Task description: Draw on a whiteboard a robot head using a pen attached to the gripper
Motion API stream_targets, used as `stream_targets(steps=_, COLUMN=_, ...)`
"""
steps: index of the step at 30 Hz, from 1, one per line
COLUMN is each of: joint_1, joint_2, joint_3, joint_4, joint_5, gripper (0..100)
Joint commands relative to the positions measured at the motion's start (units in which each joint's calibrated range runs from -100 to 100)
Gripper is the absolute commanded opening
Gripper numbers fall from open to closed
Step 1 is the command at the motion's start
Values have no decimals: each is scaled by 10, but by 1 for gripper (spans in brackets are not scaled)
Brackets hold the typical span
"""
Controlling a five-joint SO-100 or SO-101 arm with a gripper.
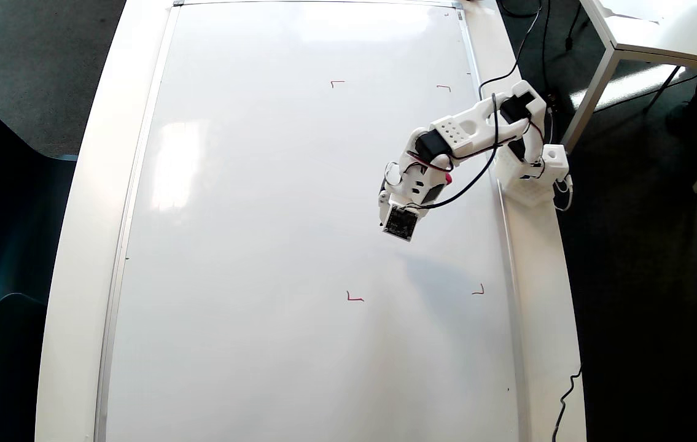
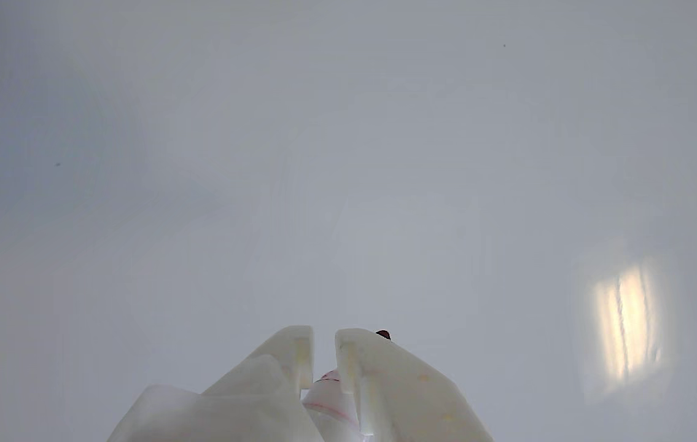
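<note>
- Your gripper (image 2: 323, 334) comes up from the bottom edge of the wrist view with its two white fingers (image 2: 290, 353) drawn narrow, clamped on the pen (image 2: 331, 396), whose pale barrel with a thin red band sits in the slot between them.
- A small dark red speck just past the right finger in that view looks like the pen tip; you cannot tell whether it touches the board.
- In the overhead view the gripper (image 1: 398, 215) hangs over the right part of the whiteboard (image 1: 250, 202), with the red end of the pen (image 1: 448, 178) peeking out at the wrist and the arm base standing on the table's right edge.
- No robot head is drawn yet; only four red corner marks (image 1: 354, 298) show, framing a box on the board.
- The relation that matters: the gripper sits inside that box, nearer its lower marks, so bare drawing area lies on all sides and mostly above it in the overhead view.
- Judging by this, your next move is to bring the tip down onto the board and start the outline.
</note>
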Motion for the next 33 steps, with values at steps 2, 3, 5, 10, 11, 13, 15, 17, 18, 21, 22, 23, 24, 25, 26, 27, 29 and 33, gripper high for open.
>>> stream_targets(steps=2, joint_1=-2, joint_2=14, joint_3=-35, joint_4=-12, joint_5=-6, gripper=1)
stream_targets(steps=3, joint_1=-1, joint_2=18, joint_3=-34, joint_4=-15, joint_5=-6, gripper=1)
stream_targets(steps=5, joint_1=12, joint_2=29, joint_3=-30, joint_4=-28, joint_5=-4, gripper=1)
stream_targets(steps=10, joint_1=10, joint_2=32, joint_3=-14, joint_4=-30, joint_5=-3, gripper=1)
stream_targets(steps=11, joint_1=10, joint_2=29, joint_3=-6, joint_4=-30, joint_5=-3, gripper=1)
stream_targets(steps=13, joint_1=10, joint_2=28, joint_3=14, joint_4=-30, joint_5=-3, gripper=1)
stream_targets(steps=15, joint_1=10, joint_2=28, joint_3=36, joint_4=-30, joint_5=-3, gripper=1)
stream_targets(steps=17, joint_1=9, joint_2=27, joint_3=40, joint_4=-27, joint_5=-3, gripper=1)
stream_targets(steps=18, joint_1=9, joint_2=27, joint_3=41, joint_4=-22, joint_5=-3, gripper=1)
stream_targets(steps=21, joint_1=10, joint_2=26, joint_3=41, joint_4=-19, joint_5=-2, gripper=1)
stream_targets(steps=22, joint_1=11, joint_2=26, joint_3=37, joint_4=-12, joint_5=-2, gripper=1)
stream_targets(steps=23, joint_1=13, joint_2=25, joint_3=34, joint_4=3, joint_5=-2, gripper=1)
stream_targets(steps=24, joint_1=15, joint_2=14, joint_3=29, joint_4=29, joint_5=-2, gripper=1)
stream_targets(steps=25, joint_1=16, joint_2=6, joint_3=30, joint_4=43, joint_5=-2, gripper=1)
stream_targets(steps=26, joint_1=21, joint_2=-2, joint_3=28, joint_4=56, joint_5=-2, gripper=1)
stream_targets(steps=27, joint_1=28, joint_2=-8, joint_3=28, joint_4=65, joint_5=-2, gripper=1)
stream_targets(steps=29, joint_1=43, joint_2=-33, joint_3=27, joint_4=76, joint_5=-3, gripper=1)
stream_targets(steps=33, joint_1=69, joint_2=-54, joint_3=29, joint_4=76, joint_5=-2, gripper=1)
